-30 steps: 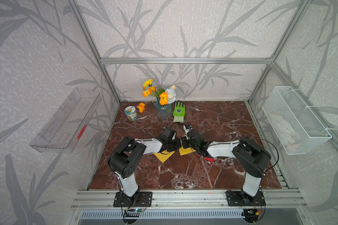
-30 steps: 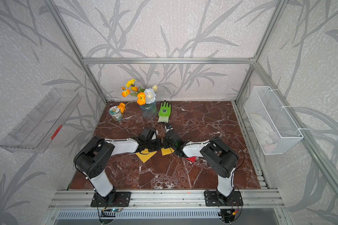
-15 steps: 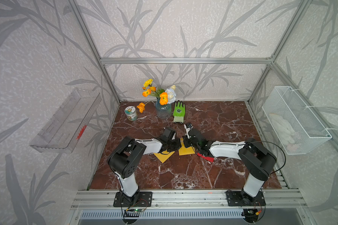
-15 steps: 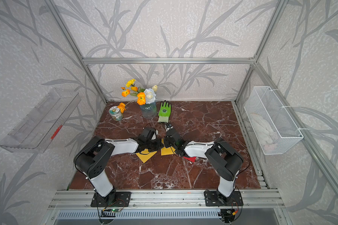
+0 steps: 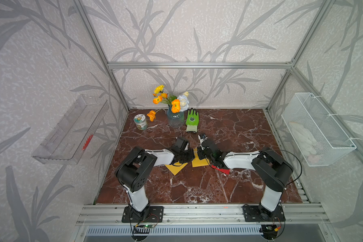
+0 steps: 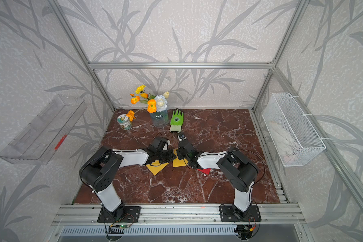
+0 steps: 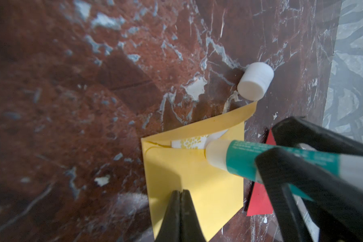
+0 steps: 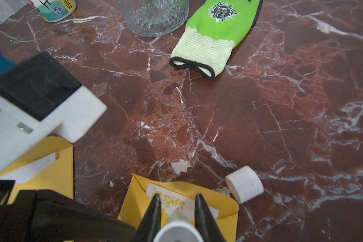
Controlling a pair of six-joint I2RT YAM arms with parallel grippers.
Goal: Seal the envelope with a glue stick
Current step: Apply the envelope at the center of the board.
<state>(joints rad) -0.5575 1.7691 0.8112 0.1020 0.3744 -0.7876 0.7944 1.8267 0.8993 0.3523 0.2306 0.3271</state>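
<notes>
The right claw grips the uncapped glue stick. The stick's long axis slants down and far-left from the claw, and its tip touches the envelope at the pocket mouth, with the open flap just beyond. The left claw, shut, pins the envelope's left side. The cap lies on the counter beside the flap.

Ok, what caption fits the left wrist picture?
Glue stick tip at the mouth of the open yellow envelope, white cap lying close by.
</notes>
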